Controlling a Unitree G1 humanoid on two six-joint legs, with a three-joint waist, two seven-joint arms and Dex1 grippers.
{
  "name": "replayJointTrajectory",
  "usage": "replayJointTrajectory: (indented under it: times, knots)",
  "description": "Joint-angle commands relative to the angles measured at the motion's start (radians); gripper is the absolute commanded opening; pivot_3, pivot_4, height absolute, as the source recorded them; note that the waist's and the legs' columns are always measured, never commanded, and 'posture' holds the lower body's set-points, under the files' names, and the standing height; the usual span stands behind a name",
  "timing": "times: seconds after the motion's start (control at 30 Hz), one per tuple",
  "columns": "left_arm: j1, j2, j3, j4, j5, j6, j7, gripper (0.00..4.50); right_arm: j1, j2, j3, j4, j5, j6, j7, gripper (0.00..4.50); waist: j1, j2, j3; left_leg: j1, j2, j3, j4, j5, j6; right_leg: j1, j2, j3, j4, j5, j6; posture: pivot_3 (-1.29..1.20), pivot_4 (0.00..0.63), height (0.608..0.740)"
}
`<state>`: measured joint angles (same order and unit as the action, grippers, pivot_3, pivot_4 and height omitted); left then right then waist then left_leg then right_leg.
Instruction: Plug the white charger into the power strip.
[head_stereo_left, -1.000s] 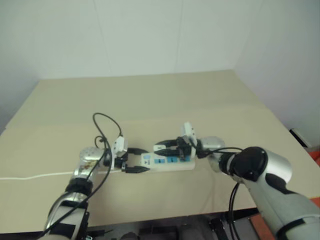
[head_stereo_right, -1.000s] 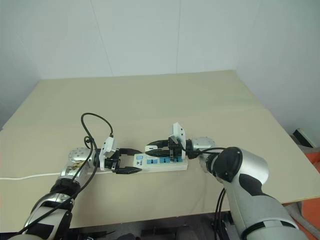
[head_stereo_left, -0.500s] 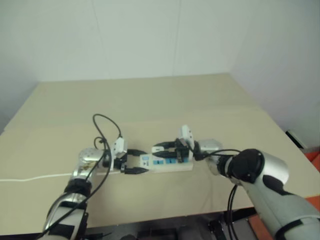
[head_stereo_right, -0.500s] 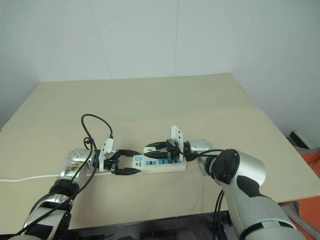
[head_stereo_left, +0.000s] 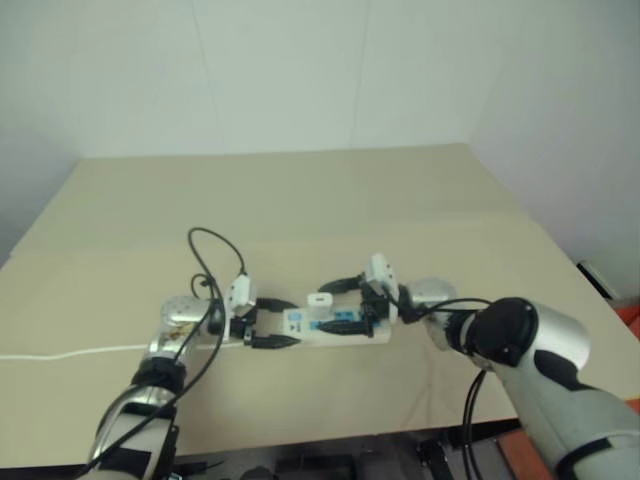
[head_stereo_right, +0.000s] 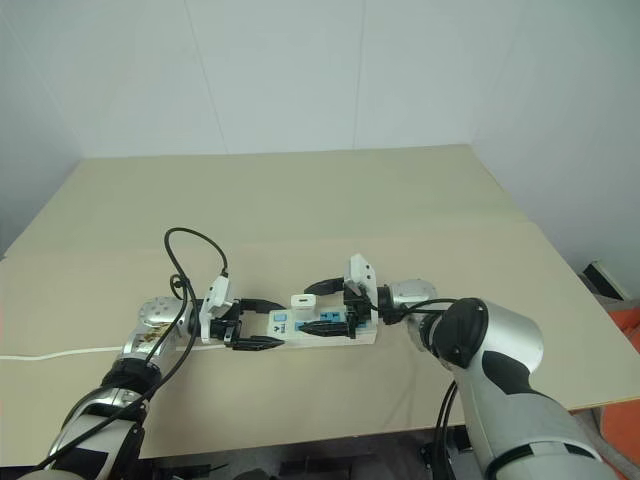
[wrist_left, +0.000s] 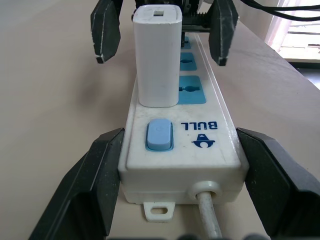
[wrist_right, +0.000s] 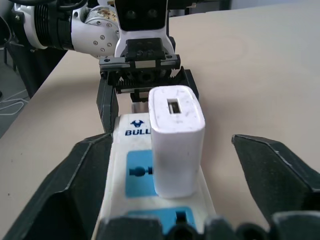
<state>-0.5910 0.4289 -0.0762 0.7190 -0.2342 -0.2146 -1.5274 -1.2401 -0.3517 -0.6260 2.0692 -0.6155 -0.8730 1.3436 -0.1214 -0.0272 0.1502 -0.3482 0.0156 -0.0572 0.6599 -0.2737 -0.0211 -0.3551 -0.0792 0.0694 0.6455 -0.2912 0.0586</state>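
Observation:
The white charger (head_stereo_right: 304, 299) stands upright in the socket nearest the blue switch of the power strip (head_stereo_right: 335, 330), which lies on the table. In the right wrist view the charger (wrist_right: 177, 140) has nothing touching it. My right gripper (head_stereo_right: 310, 308) is open, its fingers (wrist_right: 80, 175) spread wide on either side of the charger with gaps on both sides. My left gripper (wrist_left: 180, 136) is shut on the strip's cord end, its fingers (wrist_left: 100, 175) pressed against the strip's two long sides just behind the switch.
The strip's thin white cord (head_stereo_right: 60, 352) runs off to the left across the tan table (head_stereo_right: 400, 200). A black cable loop (head_stereo_right: 190, 245) arcs above my left wrist. The table's front edge lies close below both arms, and a white wall stands behind.
My right gripper has opened and let go of the charger, which now stands alone in the strip. The left gripper has kept its hold on the strip.

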Motion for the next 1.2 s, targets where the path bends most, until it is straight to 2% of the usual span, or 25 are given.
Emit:
replayJointTrajectory:
  times: [0.03,0.1,0.17,0.27,0.33,0.43,0.53,0.7,0.87,0.93,1.07,1.2]
  knots:
    - [0.020,0.000,-0.025,0.008,0.019,0.014,-0.007,3.22,-0.009,-0.017,-0.014,0.025,0.001,-0.029,0.010,4.47,0.000,0.000,0.000,0.000,0.000,0.000,0.000,0.000,0.000,0.000,0.000,0.000,0.000,0.000,0.000,0.00,0.150,0.740]
    - [0.019,0.006,-0.025,-0.001,0.012,0.024,-0.025,3.96,-0.010,-0.020,-0.014,0.025,0.002,-0.027,0.013,4.50,-0.001,0.000,0.000,0.000,0.000,0.000,0.000,0.000,0.000,0.000,0.000,0.000,0.000,0.000,0.000,0.00,0.150,0.740]
    - [0.018,0.007,-0.015,-0.018,-0.004,0.035,-0.024,4.48,-0.010,-0.021,-0.015,0.025,0.002,-0.032,0.015,4.50,-0.002,0.000,0.001,-0.001,0.000,0.000,0.000,0.000,0.000,-0.001,0.000,0.000,0.000,0.000,0.000,0.00,0.150,0.740]
    - [0.028,0.021,-0.002,-0.061,-0.029,0.065,-0.034,4.48,-0.011,-0.026,-0.020,0.025,0.001,-0.036,0.023,4.50,-0.002,0.000,0.001,-0.005,0.000,0.000,0.000,0.000,0.000,-0.005,0.000,0.000,0.001,0.000,0.000,0.00,0.150,0.740]
    - [0.044,0.039,0.010,-0.112,-0.063,0.152,-0.046,4.48,-0.014,-0.036,-0.029,0.025,-0.003,-0.043,0.042,4.50,-0.003,0.000,0.002,-0.006,0.000,0.000,0.000,0.000,0.000,-0.006,0.000,0.000,0.000,0.000,0.000,0.00,0.150,0.740]
    - [0.093,0.081,0.034,-0.251,-0.136,0.288,-0.059,4.48,-0.032,-0.094,-0.084,0.025,0.009,-0.054,0.111,4.50,-0.003,0.001,0.006,-0.009,0.000,0.000,0.000,0.000,0.000,-0.009,0.000,0.000,0.000,0.000,0.000,0.00,0.150,0.740]
    - [0.132,0.134,0.044,-0.348,-0.167,0.346,-0.072,4.48,-0.034,-0.154,-0.133,0.025,-0.007,-0.113,0.165,4.50,-0.003,0.001,0.012,-0.015,0.000,0.000,0.000,0.000,0.000,-0.015,0.000,0.000,0.001,0.000,0.000,0.00,0.150,0.740]
    - [0.165,0.247,0.140,-0.423,-0.255,0.453,-0.075,4.48,-0.043,-0.358,-0.167,0.025,-0.064,-0.129,0.268,4.50,0.002,0.001,0.021,-0.016,0.000,0.001,0.000,0.000,-0.001,-0.016,0.000,0.000,0.001,0.000,0.000,0.00,0.150,0.740]
    - [0.197,0.363,0.159,-0.393,-0.253,0.403,-0.087,4.48,0.024,-0.578,-0.207,0.025,-0.243,-0.195,0.271,4.50,0.004,0.004,0.026,-0.020,-0.001,0.001,0.000,0.000,-0.001,-0.020,0.000,-0.001,-0.001,0.000,0.000,0.00,0.150,0.740]
    - [0.203,0.386,0.157,-0.388,-0.253,0.386,-0.087,4.48,0.046,-0.635,-0.230,0.025,-0.298,-0.205,0.271,4.50,0.001,0.005,0.028,-0.021,-0.001,0.003,0.000,0.000,-0.001,-0.023,0.000,0.000,-0.001,0.000,0.000,0.00,0.150,0.740]
    - [0.198,0.393,0.164,-0.381,-0.257,0.384,-0.087,4.48,0.078,-0.697,-0.276,0.025,-0.358,-0.204,0.271,4.50,-0.008,0.005,0.031,-0.023,0.000,0.006,0.000,0.002,-0.004,-0.028,0.000,0.003,-0.001,0.000,0.000,0.00,0.150,0.740]
    - [0.202,0.379,0.169,-0.381,-0.249,0.376,-0.080,4.48,0.113,-0.701,-0.307,0.025,-0.368,-0.230,0.271,4.50,-0.009,0.005,0.031,-0.022,0.000,0.006,0.000,0.003,-0.005,-0.029,0.001,0.003,0.000,0.000,0.000,0.00,0.150,0.740]
